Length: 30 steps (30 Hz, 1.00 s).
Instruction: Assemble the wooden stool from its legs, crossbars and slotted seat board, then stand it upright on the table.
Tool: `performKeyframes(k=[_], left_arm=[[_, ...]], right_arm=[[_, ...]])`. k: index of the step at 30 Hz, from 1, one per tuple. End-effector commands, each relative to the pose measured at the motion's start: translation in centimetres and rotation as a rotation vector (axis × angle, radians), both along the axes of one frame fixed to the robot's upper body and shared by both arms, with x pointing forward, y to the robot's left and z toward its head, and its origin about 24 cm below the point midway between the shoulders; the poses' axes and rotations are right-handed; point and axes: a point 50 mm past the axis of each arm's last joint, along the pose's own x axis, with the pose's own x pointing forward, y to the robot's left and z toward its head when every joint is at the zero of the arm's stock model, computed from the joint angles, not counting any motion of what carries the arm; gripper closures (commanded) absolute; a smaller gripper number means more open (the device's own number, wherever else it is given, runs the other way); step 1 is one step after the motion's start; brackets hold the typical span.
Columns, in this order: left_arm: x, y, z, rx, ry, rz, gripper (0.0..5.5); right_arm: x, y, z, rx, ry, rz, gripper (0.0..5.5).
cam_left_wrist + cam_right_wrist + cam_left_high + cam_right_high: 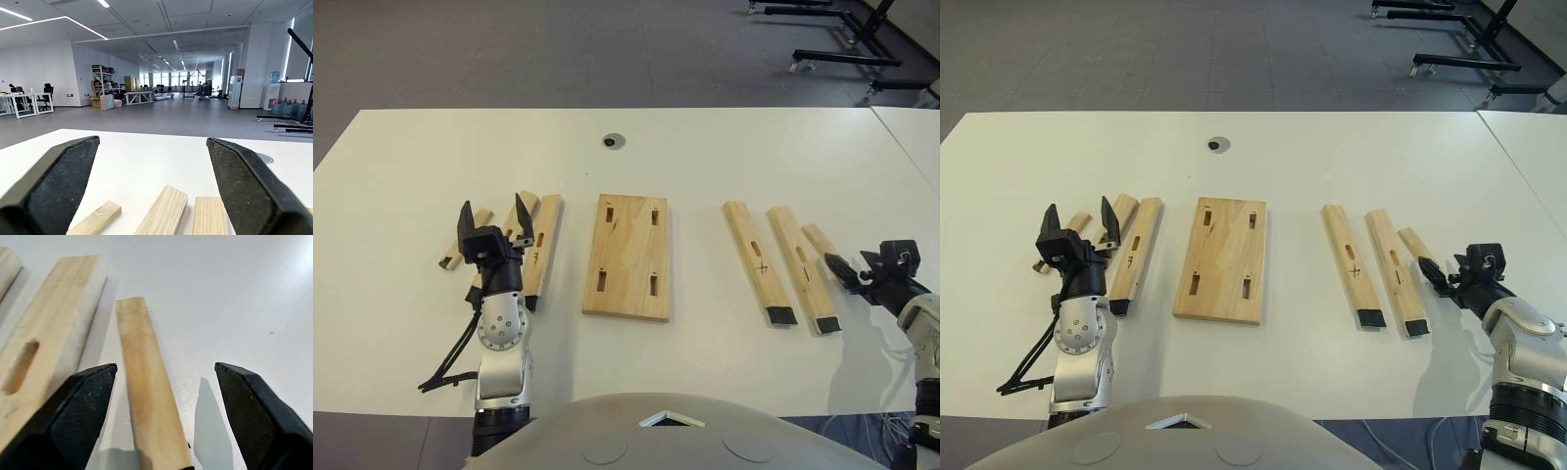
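Left gripper [493,208] hovers over the left legs [545,240], wrist about level, jaws wide, holding nothing. Right gripper [166,367] sits low at the table's [411,176] right side, jaws wide, straddling the crossbar's [142,382] near end without touching it. That pale, narrow strip lies flat, pointing away from the robot, beside two slotted, black-tipped right legs [759,262]. Seat board [626,257] lies flat mid-table.

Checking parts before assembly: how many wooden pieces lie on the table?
7: seat board in the middle; two legs and a crossbar on the robot's right; three pieces on its left, partly behind the left gripper; others possibly hidden.
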Motion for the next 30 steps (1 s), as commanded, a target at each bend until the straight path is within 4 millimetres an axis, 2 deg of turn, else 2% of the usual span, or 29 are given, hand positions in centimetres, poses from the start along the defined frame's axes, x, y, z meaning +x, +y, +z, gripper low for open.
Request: performKeyframes(k=[1, 5, 10, 13, 16, 20, 25, 30], left_arm=[[0.0, -0.2, -0.4, -0.005, 0.003, 0.003, 1.47], [-0.1, -0.2, -0.5, -0.007, 0.002, 0.007, 1.47], [0.0, -0.2, -0.1, -0.003, -0.011, 0.013, 1.47], [-0.1, -0.2, -0.1, -0.005, -0.012, 0.016, 1.47], [-0.1, -0.2, -0.1, -0.006, -0.013, 0.021, 1.47], [-0.1, -0.2, -0.1, 0.006, -0.010, 0.019, 1.47], [0.1, -0.2, 0.1, 0.010, -0.017, 0.018, 1.47], [0.3, -0.1, 0.2, 0.012, -0.020, 0.012, 1.47]], right_arm=[[0.3, 0.6, 0.3, 0.022, -0.019, 0.029, 1.80], [0.1, 0.9, 0.0, 0.001, 0.007, 0.055, 1.80], [-2.1, -0.2, -1.7, -0.033, 0.123, 0.049, 1.80], [-2.6, 0.1, -1.8, -0.028, 0.138, 0.065, 1.80], [-3.0, 0.9, -2.1, 0.010, 0.152, 0.091, 2.42], [-4.6, 2.9, -2.9, 0.135, 0.252, 0.168, 3.22], [-4.9, 3.3, -2.9, 0.140, 0.235, 0.139, 4.19], [-5.0, 3.4, -2.8, 0.121, 0.185, 0.095, 4.21]])
